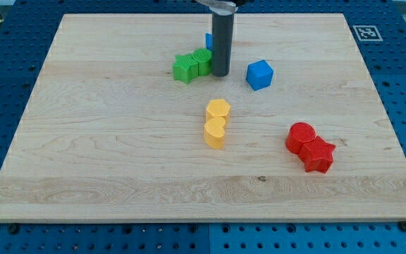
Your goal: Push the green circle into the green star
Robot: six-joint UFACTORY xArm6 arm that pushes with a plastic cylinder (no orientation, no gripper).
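Sitting toward the view's top centre of the board (118, 155), the green circle (203, 62) touches the green star (185, 68) on the star's right; the two matte green blocks form one cluster. The star shows a lobed, notched outline; the circle's shape is partly masked by the rod (222, 42) and reads as a rounded block. My tip (220, 74) rests on the board just right of the circle, touching or nearly touching it; the arm carries no claw, only this smooth dark cylindrical rod. A sliver of a blue block (208, 40) shows behind the rod, shape not determinable. A blue cube (259, 74) stands near, to the right of the tip. Below, at centre, two yellow blocks (217, 121), a hexagon and a heart, touch one another, one above the other. At the view's lower right, a red circle (301, 137) touches a red star (318, 155). The board is pale wood with visible lengthwise grain, lying on a blue perforated table (5, 85).
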